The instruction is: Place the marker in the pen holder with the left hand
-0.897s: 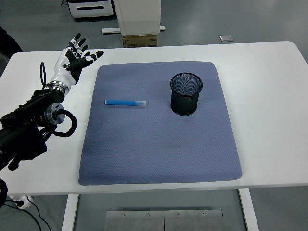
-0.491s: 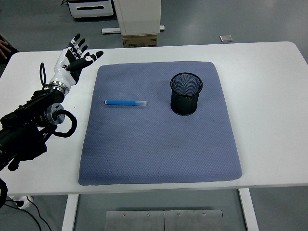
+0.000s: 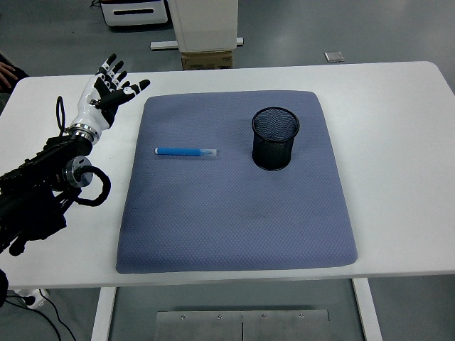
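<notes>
A blue marker (image 3: 185, 151) with a clear cap lies flat on the grey-blue mat (image 3: 234, 213), pointing left to right, left of centre. A black mesh pen holder (image 3: 274, 138) stands upright on the mat to the marker's right, with nothing visible inside. My left hand (image 3: 108, 87) hovers over the white table beyond the mat's far left corner, fingers spread and holding nothing. It is well up and left of the marker. The right arm does not show.
The white table (image 3: 398, 142) extends on both sides of the mat. A cardboard box (image 3: 207, 60) and a white cabinet base (image 3: 203, 25) stand on the floor behind the far edge. A person's hand (image 3: 6, 69) shows at the left edge.
My left hand has barely moved. The marker and pen holder have not moved.
</notes>
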Controlling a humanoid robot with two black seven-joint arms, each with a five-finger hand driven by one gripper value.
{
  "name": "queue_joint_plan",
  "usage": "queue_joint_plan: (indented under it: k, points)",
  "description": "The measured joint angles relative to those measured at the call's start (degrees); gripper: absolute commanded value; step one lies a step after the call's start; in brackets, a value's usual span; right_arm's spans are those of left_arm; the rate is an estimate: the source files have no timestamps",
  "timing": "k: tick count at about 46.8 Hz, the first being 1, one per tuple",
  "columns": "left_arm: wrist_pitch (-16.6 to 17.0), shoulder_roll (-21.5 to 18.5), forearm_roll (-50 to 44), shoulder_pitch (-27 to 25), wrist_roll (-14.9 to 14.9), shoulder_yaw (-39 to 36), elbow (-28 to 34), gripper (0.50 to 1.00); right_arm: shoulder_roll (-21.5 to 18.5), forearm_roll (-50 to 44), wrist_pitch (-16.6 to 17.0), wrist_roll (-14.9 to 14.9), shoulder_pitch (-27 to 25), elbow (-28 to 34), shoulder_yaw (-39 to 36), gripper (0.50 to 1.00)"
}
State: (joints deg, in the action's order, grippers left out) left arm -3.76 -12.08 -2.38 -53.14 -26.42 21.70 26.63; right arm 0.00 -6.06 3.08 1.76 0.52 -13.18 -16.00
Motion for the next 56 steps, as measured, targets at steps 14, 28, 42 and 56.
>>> queue_joint_plan:
  k: [14,28,42,56]
  points:
    - [0.21,-0.41,3.93,-0.46,0.22,-0.65,-0.09,1.0,0.0,0.0,0.0,0.0,0.0,-0.01,0.0,1.0]
    - [0.34,-2.6,12.09,-2.51,3.12,-2.01,-0.11,1.0,0.0,0.0,0.0,0.0,0.0,0.0,0.0,1.0]
    - [-0.05,-2.34,26.83,-7.77,3.63,-10.48,0.47,1.0,0.0,0.0,0.0,0.01,0.02,-0.01,0.0,1.0]
    - [-0.3,1.37,29.01,-15.23,3.66,-24.52,2.13,1.0,0.01,0.0,0.0,0.01,0.0,0.0,0.0,1.0]
